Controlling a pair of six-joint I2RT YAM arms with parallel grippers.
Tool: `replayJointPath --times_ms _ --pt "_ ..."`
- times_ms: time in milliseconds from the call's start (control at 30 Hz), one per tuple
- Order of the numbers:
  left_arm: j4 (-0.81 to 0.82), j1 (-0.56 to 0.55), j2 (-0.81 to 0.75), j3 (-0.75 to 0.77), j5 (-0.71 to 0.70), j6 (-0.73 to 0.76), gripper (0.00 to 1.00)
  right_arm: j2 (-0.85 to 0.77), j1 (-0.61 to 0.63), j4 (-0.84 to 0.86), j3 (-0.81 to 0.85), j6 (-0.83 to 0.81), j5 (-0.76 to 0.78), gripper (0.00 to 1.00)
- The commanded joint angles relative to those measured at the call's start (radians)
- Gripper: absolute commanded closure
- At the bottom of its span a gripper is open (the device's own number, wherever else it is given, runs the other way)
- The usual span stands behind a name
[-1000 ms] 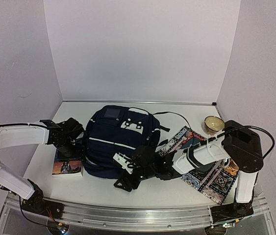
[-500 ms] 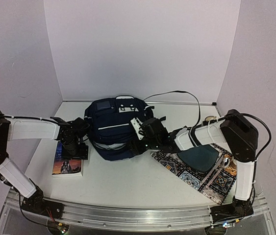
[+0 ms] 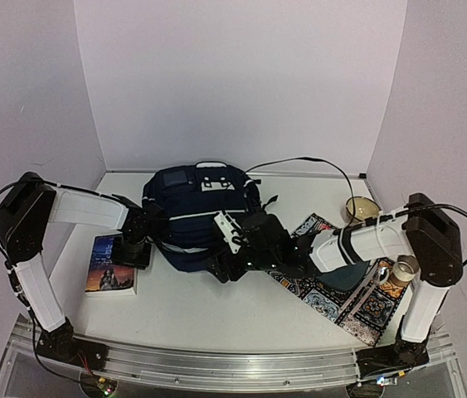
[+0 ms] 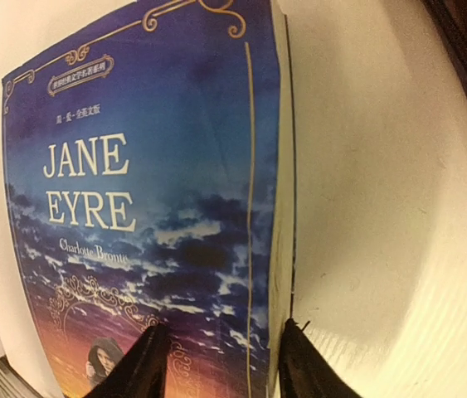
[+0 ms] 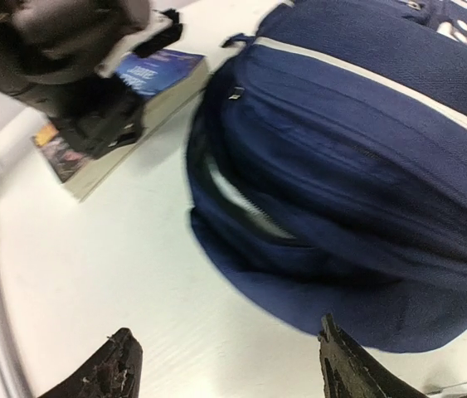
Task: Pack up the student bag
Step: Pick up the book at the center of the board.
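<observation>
Student bag: we are watching the student bag (image 3: 196,217) lying at the back middle of the table (image 3: 216,311), its small grey-blue panel facing the far wall, the two arms reaching in from either side.
Left pincer: the left pincer (image 4: 223,352) is hanging low over the book (image 4: 133,191), fingers partly apart and straddling its long edge. One tip is sitting over the cover, the other over bare table; we cannot tell whether either is touching.
Book: it is lying flat just left of the bag, cover up, reading "Jane Eyre".
Right pincer: the right pincer (image 5: 226,332) is gaping wide with nothing between its tips, pointing at the bag's near side from just in front.
Mat: the patterned mat (image 3: 357,303) is lying right of the bag, under the right arm.
Bowl: a bowl (image 3: 362,209) is sitting near the back right corner.
</observation>
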Motion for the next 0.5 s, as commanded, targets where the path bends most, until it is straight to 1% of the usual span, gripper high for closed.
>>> replayJointPath --times_ms 0,100,167,300,333,467 --pt "-0.009 -0.039 0.049 -0.066 0.101 -0.055 0.66 -0.067 0.03 0.091 -0.048 0.077 -0.026 0.27" --pt "0.011 -0.118 0.037 -0.086 0.168 -0.091 0.78 -0.076 0.048 0.127 -0.068 0.11 -0.046 0.26" --pt "0.057 -0.17 0.021 -0.103 0.235 -0.106 0.85 -0.084 0.058 0.153 -0.084 0.131 -0.054 0.26" --pt "0.155 -0.223 -0.027 -0.152 0.346 -0.134 0.99 -0.085 0.067 0.199 -0.114 0.176 -0.08 0.26" --pt "0.166 -0.231 -0.045 -0.156 0.357 -0.144 1.0 -0.085 0.07 0.209 -0.12 0.185 -0.089 0.26" --pt "0.189 -0.252 -0.149 -0.158 0.398 -0.175 1.0 -0.085 0.078 0.263 -0.151 0.243 -0.128 0.25"
